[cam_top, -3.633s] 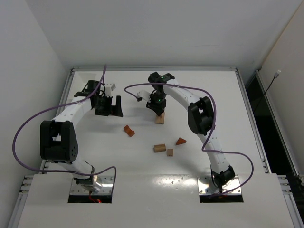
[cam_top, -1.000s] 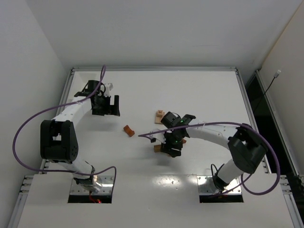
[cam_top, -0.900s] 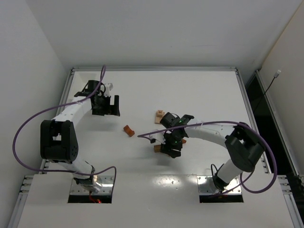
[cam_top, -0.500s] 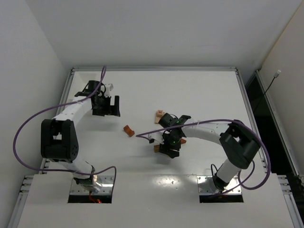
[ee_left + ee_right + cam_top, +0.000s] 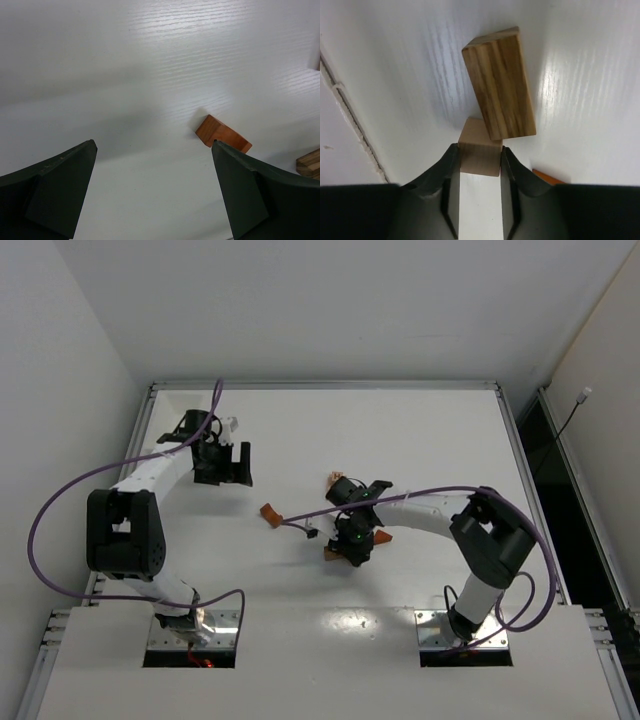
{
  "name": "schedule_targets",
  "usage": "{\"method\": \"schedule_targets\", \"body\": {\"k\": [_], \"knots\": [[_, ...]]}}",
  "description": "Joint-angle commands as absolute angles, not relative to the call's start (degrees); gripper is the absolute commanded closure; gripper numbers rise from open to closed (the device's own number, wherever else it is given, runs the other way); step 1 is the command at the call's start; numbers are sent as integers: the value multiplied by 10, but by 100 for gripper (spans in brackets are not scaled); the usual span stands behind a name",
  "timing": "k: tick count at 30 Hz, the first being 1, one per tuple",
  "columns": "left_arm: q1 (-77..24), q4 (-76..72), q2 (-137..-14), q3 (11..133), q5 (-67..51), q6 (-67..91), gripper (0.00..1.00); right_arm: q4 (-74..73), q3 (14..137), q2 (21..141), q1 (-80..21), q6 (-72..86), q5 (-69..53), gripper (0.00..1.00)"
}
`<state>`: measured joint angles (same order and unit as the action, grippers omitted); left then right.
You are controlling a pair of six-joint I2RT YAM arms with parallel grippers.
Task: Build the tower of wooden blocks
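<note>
My right gripper is low over the table's middle, its jaws shut on both sides of a small pale tan cube. A tan rectangular block lies just ahead of the cube and touches it; it also shows in the top view. A sliver of the reddish-brown wedge shows beside my right finger. A flat tan block lies farther back with another small block on it. A reddish-brown block lies to the left and shows in the left wrist view. My left gripper is open and empty at the far left.
The white table has a raised metal rim at the back. A purple cable trails from the right arm across the table near the reddish-brown block. White walls stand close on the left and right.
My right arm came from the flat tan block at the back down to the loose blocks and closed on the small cube. My left arm stayed still.
</note>
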<state>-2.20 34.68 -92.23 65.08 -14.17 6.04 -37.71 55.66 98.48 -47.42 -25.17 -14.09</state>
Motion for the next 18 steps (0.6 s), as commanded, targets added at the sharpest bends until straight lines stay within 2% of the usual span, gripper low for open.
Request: {"method": "schedule_targets", "body": {"k": [1,11,14,18], "knots": [[-14,346,-927,667,-155,54,1,-372,583,982,-478,-245,-134,100],[-14,346,-927,673,-161,54,1,-484,722,912,-467,-298,-79,100],[-14,346,-927,673,-161,54,1,-520,793,968,-453,-225,-73,100],[-14,346,-922,679,-161,54,1,-533,840,1026,-404,-87,-148,100]]}}
